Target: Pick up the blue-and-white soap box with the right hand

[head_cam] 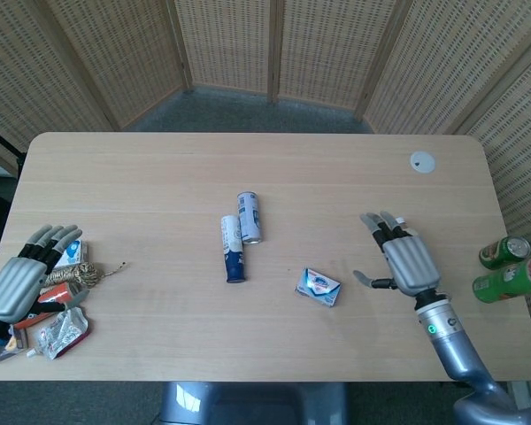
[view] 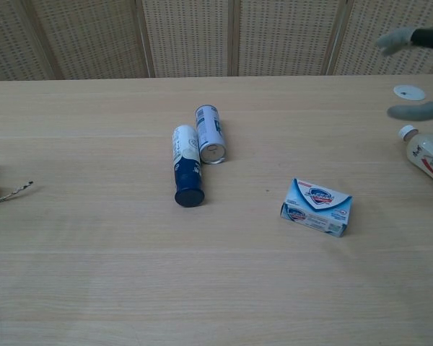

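Observation:
The blue-and-white soap box (head_cam: pixel 319 286) (view: pixel 317 207) lies flat on the wooden table, right of centre. My right hand (head_cam: pixel 398 258) hovers just to its right with fingers spread and nothing in it; only its fingertips (view: pixel 411 40) show at the chest view's upper right edge. At the table's left edge my left hand (head_cam: pixel 22 276) is open, beside a heap of small items, holding nothing.
Two spray cans (head_cam: pixel 242 233) (view: pixel 196 160) lie side by side at mid-table. A white bottle (view: pixel 426 156) lies at the right edge, hidden under my right hand in the head view. A white disc (head_cam: pixel 422 161) sits far right. Two green cans (head_cam: pixel 504 266) stand off the right side. Packets and twine (head_cam: pixel 62 297) clutter the left edge.

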You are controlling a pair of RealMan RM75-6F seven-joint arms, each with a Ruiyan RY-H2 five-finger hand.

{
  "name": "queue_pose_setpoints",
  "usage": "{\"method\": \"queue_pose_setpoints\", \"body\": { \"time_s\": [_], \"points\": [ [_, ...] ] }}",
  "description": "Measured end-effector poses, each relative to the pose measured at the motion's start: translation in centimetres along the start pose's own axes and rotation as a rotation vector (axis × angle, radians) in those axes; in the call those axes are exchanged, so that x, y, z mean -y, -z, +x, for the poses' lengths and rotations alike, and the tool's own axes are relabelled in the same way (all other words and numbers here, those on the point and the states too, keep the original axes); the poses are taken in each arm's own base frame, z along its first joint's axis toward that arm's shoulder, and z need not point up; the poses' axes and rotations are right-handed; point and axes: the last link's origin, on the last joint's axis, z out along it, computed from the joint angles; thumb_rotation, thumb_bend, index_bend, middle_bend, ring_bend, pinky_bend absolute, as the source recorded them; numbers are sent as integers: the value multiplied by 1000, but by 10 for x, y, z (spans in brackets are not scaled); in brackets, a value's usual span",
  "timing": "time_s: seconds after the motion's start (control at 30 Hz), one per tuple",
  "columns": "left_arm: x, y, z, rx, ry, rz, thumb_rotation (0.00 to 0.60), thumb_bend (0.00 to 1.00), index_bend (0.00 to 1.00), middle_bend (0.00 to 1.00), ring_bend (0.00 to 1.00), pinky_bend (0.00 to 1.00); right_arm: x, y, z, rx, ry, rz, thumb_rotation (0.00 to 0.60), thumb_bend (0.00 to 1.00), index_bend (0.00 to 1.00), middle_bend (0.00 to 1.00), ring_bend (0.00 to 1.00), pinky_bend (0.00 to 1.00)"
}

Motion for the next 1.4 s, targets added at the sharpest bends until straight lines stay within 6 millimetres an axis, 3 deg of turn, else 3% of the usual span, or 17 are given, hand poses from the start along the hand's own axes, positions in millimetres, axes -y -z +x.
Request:
{"method": "queue_pose_setpoints", "body": {
  "time_s": [0.07, 0.27, 0.57, 0.63, 0.8, 0.9, 1.07, 1.4],
  "points": [
    [0, -2, -1, 5, 1, -6, 405, 295, 0, 0, 0, 0, 9, 1, -13, 42, 0, 14, 352, 253, 0, 5, 0, 468],
    [1, -3, -1, 6, 3, -13, 406, 295, 0, 0, 0, 0, 34, -1, -44, 137, 21, 56, 383, 252, 0, 0, 0, 468],
    [5, 1, -1, 3, 7, -4, 405, 295, 0, 0, 0, 0, 59, -12, -69, 191, 43, 85, 392, 255, 0, 0, 0, 436],
    [6, 1, -1, 4, 7, -3, 406, 294, 0, 0, 0, 0, 61, -14, -72, 194, 52, 85, 388, 256, 0, 0, 0, 385],
    [7, 0, -1, 5, 7, -3, 403, 294, 0, 0, 0, 0, 63, -20, -79, 203, 90, 82, 384, 249, 0, 0, 0, 114],
    [8, 0, -1, 3, 9, -1, 404, 294, 0, 0, 0, 0, 64, -22, -79, 206, 118, 76, 330, 244, 0, 0, 0, 4],
    [8, -1, -2, 6, 10, -2, 403, 295, 0, 0, 0, 0, 63, -24, -79, 222, 140, 56, 297, 238, 0, 0, 0, 0],
    [8, -3, -2, 7, 9, -11, 405, 295, 0, 0, 0, 0, 63, -26, -92, 260, 145, 25, 302, 238, 0, 0, 0, 1]
  ]
}}
